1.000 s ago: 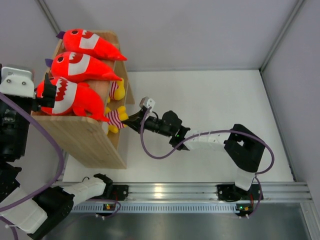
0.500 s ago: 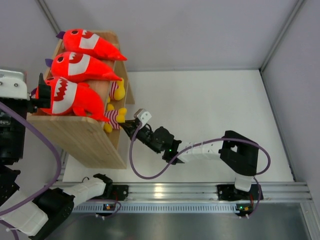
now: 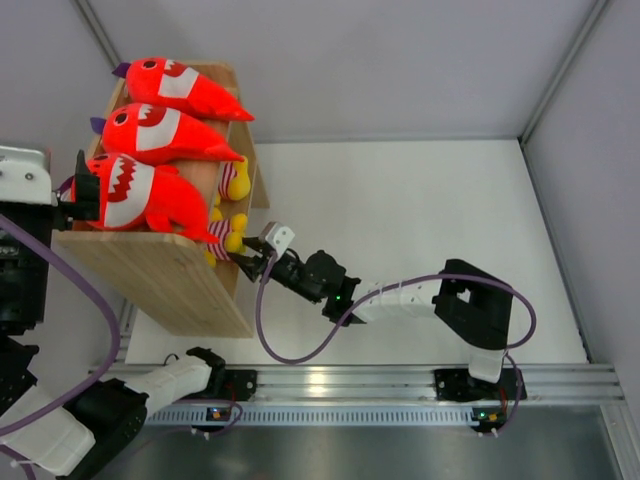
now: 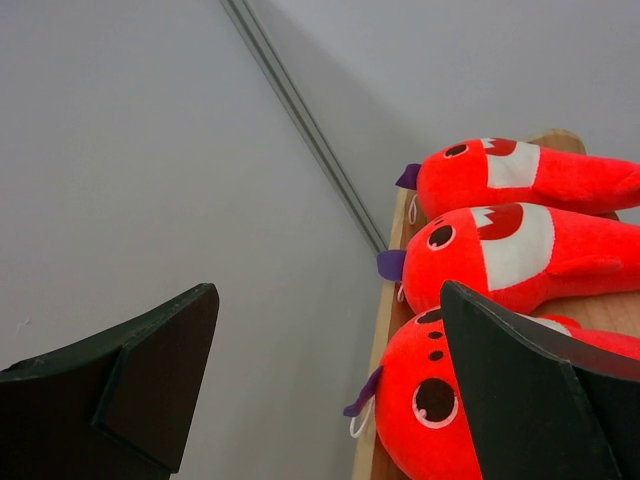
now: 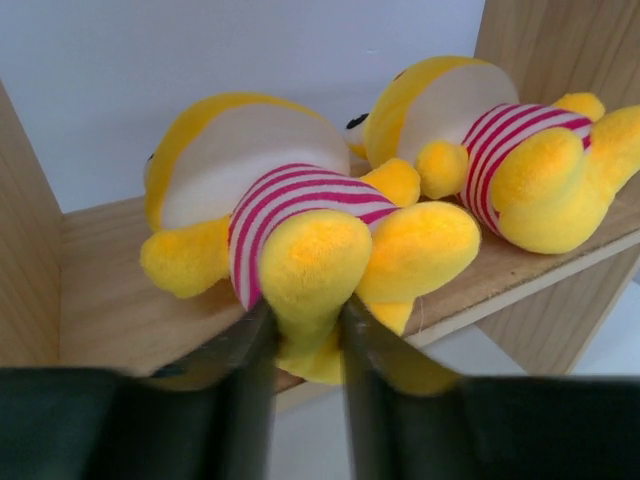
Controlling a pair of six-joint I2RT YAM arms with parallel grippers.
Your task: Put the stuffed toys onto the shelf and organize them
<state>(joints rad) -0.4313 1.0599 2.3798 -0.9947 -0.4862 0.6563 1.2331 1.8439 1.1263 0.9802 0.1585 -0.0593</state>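
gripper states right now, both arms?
left gripper: open, nothing between the fingers.
right gripper: opening on the nearer yellow plush toy, releasing its foot.

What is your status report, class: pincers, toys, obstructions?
Right pincer opening to release foot of near yellow striped plush toy, lying on light wooden shelf. Left pincer open beside red plush sharks on top. Nothing in the way.

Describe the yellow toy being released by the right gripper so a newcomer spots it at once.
Find the wooden shelf at the table's left, with three red sharks on top. On its lower board lie two yellow toys with red-white stripes; the target is the nearer toy. Unlike its neighbour, its foot hangs over the board's edge, being released by the right gripper.
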